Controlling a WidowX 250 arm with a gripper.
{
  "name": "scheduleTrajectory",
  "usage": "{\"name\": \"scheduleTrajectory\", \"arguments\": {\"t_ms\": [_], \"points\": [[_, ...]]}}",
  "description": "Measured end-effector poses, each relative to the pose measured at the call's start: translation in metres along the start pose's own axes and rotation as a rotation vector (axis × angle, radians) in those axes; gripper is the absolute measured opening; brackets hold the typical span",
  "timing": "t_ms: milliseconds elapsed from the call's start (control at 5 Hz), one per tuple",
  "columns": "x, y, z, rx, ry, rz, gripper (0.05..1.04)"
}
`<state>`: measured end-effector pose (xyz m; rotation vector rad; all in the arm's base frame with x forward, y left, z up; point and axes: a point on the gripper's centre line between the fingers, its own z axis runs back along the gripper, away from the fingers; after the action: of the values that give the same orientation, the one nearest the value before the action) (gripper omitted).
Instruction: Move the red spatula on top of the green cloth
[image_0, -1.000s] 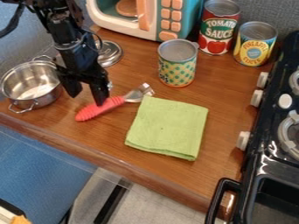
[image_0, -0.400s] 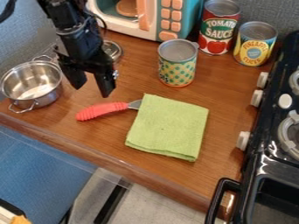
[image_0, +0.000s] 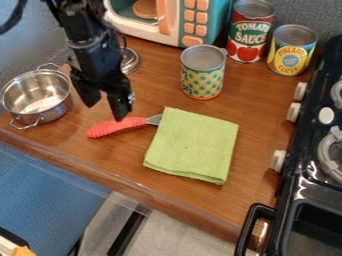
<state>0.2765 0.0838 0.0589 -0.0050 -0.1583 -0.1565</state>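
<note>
The red-handled spatula (image_0: 116, 126) lies on the brown wooden counter (image_0: 259, 131), its ribbed handle pointing toward the left of the view. Its metal neck runs to the upper left edge of the folded lime-green cloth (image_0: 192, 145), and the far end is hidden under that edge; the handle is beside the cloth, not on it.

The black two-finger gripper (image_0: 105, 113) hangs over the handle with its fingers apart. One fingertip overlaps the handle's upper edge in the view; whether they touch, I cannot tell.

Beyond the cloth stands a pale yellow can with green dots (image_0: 202, 80), dark lettering at the side of its label. Farther back are two more cans: a tall red one (image_0: 250, 31), whose label has a green band, pale lettering and pictured tomatoes, and a yellow-and-blue one (image_0: 292, 50) with lettering above a round blue panel.

A shiny steel pot with wire handles (image_0: 36, 97) sits left of the gripper, and a round metal lid (image_0: 131, 60) lies partly behind the arm. At the back is a teal-and-cream toy microwave with orange buttons (image_0: 222, 20). Along the right side stands a black toy stove with white knobs (image_0: 294, 170).
</note>
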Motion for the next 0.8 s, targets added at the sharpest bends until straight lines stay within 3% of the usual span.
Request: {"name": "scheduleTrajectory", "arguments": {"t_ms": [400, 600, 800], "points": [[-0.009, -0.001, -0.031, 0.054, 0.106, -0.041, 1.003], [-0.003, 0.003, -0.034, 0.07, 0.115, -0.041, 0.943], [0.002, 0.003, -0.033, 0.062, 0.117, -0.023, 0.659]]}}
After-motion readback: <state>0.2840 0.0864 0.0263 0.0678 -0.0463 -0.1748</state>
